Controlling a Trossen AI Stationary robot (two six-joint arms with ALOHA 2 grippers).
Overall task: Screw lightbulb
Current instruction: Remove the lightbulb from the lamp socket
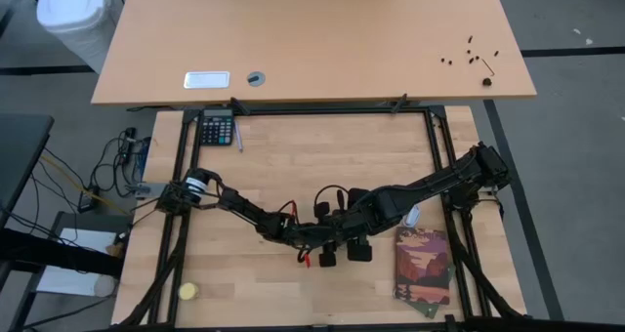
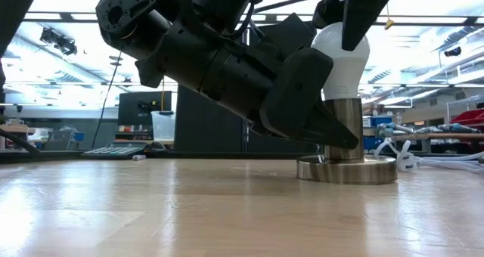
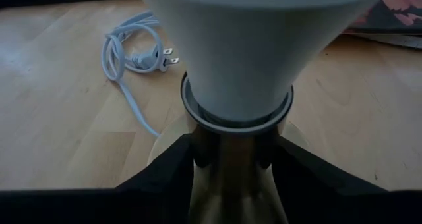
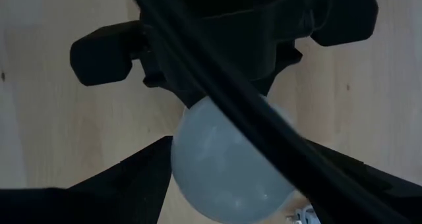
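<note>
Lightbulb [image 3: 244,46] seated upright in socket [image 2: 346,166] on counter [image 2: 151,212]. Socket stem clamped by left jaws [image 3: 237,158] to prevent rotation. Bulb globe bracketed by right jaws [image 4: 224,165]; contact cannot be told.

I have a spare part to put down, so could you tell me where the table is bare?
Free: the wood between the calculator and the right frame rail, above both arms, and the patch between the yellow ball and the grippers. Crowded: the middle, where the left gripper and right gripper meet at the lightbulb, and beside the booklet.
</note>
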